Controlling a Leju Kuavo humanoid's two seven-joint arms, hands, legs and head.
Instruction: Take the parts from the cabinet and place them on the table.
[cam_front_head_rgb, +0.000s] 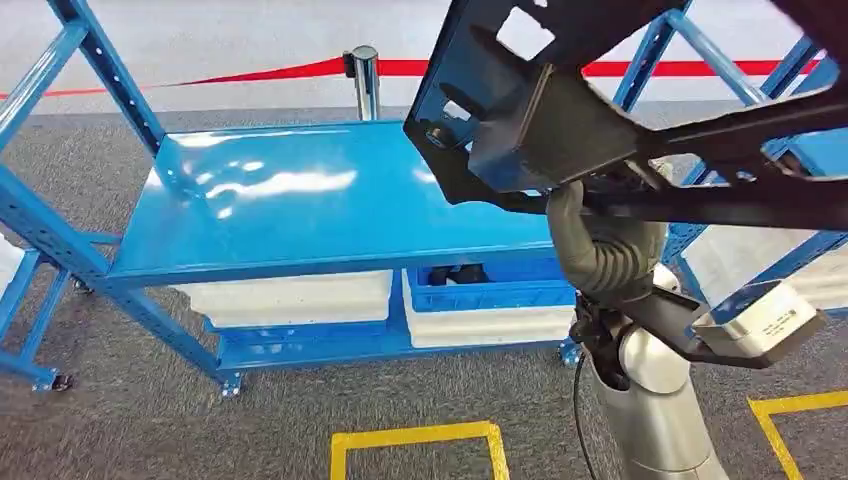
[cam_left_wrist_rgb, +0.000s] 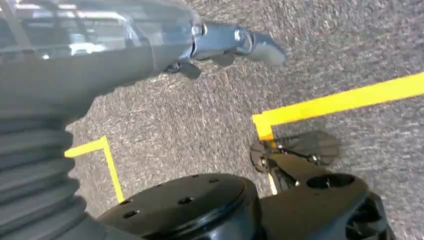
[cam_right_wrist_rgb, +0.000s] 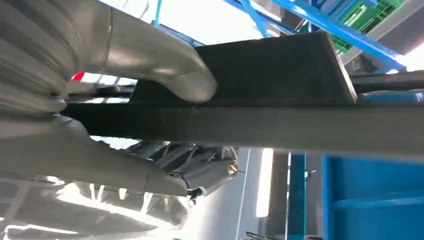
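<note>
A large black metal bracket part (cam_front_head_rgb: 540, 110) with cut-out holes is held up in the air over the right end of the blue shelf top (cam_front_head_rgb: 300, 200). My right hand (cam_front_head_rgb: 600, 245) grips it from underneath. In the right wrist view the grey thumb (cam_right_wrist_rgb: 165, 70) presses on the part's flat plate (cam_right_wrist_rgb: 280, 75), and the darker fingers (cam_right_wrist_rgb: 200, 167) curl under its long bar. My left hand (cam_left_wrist_rgb: 235, 42) hangs beside my body over the carpet, thumb stretched out and nothing in it.
The blue shelving unit holds white bins (cam_front_head_rgb: 290, 295) on its lower level and a blue bin (cam_front_head_rgb: 490, 290) with a dark item (cam_front_head_rgb: 455, 273) inside. Another blue rack (cam_front_head_rgb: 740, 250) stands to the right. A stanchion (cam_front_head_rgb: 365, 75) with red tape is behind; yellow floor lines (cam_front_head_rgb: 415, 440) are in front.
</note>
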